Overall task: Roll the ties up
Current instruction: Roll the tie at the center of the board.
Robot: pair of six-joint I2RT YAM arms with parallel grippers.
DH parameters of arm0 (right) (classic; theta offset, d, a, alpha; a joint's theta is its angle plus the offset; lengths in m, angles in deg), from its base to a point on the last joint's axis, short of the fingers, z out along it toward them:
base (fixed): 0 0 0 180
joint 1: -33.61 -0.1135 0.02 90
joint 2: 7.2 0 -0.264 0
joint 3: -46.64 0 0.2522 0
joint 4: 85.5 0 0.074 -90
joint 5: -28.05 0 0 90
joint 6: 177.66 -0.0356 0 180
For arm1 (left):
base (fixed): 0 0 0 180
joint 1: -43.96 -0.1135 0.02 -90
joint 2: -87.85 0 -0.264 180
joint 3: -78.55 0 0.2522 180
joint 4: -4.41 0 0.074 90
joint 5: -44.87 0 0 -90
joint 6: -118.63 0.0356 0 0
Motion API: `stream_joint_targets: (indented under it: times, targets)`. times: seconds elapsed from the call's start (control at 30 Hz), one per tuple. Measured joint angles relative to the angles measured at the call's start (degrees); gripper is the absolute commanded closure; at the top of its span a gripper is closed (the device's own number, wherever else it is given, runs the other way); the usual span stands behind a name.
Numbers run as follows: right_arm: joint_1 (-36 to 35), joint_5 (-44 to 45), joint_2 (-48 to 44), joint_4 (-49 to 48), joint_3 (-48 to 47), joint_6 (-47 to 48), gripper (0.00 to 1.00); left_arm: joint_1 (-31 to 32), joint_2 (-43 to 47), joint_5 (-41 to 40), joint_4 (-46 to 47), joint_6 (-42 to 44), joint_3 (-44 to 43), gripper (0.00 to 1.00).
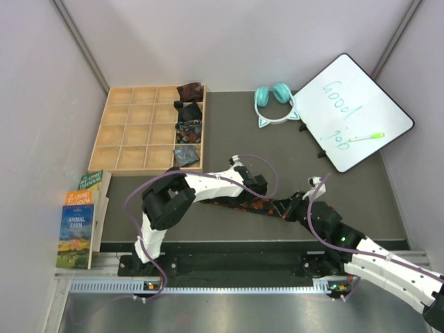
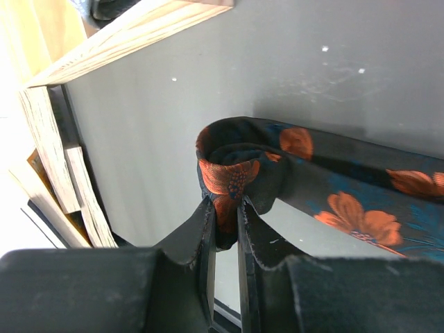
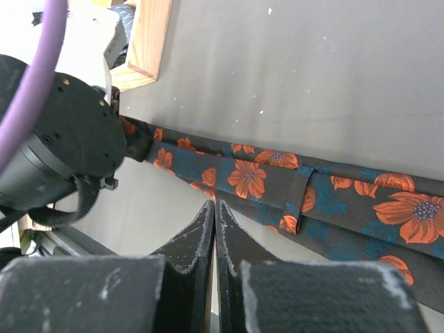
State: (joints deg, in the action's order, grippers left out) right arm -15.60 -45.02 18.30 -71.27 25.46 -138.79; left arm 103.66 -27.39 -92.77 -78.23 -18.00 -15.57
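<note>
DESK: Where's the tie (image 3: 326, 198)?

PHOTOG: Laid flat on the dark surface (image 1: 277, 139), toward its near edge and about midway along. It's black with orange flowers. The end nearer the left edge is curled into a loose roll.

DESK: And the end effectors?

PHOTOG: The left end effector (image 2: 223, 208) pinches that curled end between its fingers, near the tray's near right corner. The right end effector (image 3: 214, 208) has its fingers pressed together on nothing, with the tips at the tie's near edge. I can't tell whether they touch the fabric.

DESK: Anything else in shot?

PHOTOG: Four rolls (image 1: 188, 132) fill the right-hand column of the wooden tray (image 1: 107, 125) at the far left corner. Teal headphones (image 1: 272, 97) lie at the far edge, and a whiteboard (image 1: 378, 97) leans at the far right corner. Books (image 1: 80, 222) are stacked off the left edge.
</note>
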Motion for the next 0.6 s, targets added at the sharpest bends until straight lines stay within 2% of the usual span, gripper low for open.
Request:
stream_joint_targets:
  times: [0.33,0.6]
  targets:
    - [0.0,0.0,0.0,0.0,0.3,0.0,1.00,1.4,-2.4,1.8,0.8,0.3,-2.2,0.94]
    - [0.0,0.0,0.0,0.0,0.3,0.0,1.00,1.4,-3.1,8.0,6.3,2.9,-2.2,0.91]
